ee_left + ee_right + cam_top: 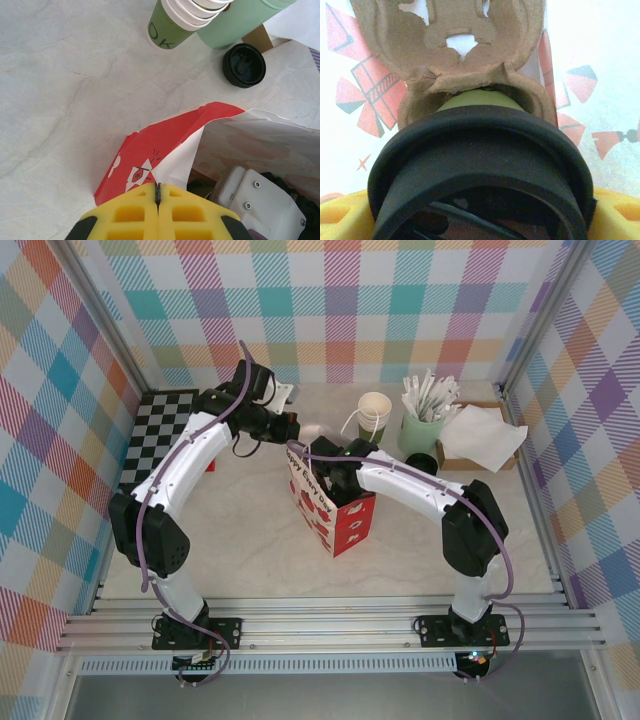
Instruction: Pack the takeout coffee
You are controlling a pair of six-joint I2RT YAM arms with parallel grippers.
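Right jaws: set wide around the lidded cup (480,165), gripping it down inside the bag (335,515), apparently to seat it.
Cardboard tray (455,45): in the bag just beyond the held cup; its near pocket wraps the cup's green side, likely to keep it upright.
Left jaws: pinched shut on the bag's rim, seemingly to hold the mouth open.
Loose black lid (244,65): flat on the surface (60,90) beyond the bag, not yet packed.
Lidless cups (172,27), stick holder (235,22): farther back, side by side, spare stock.
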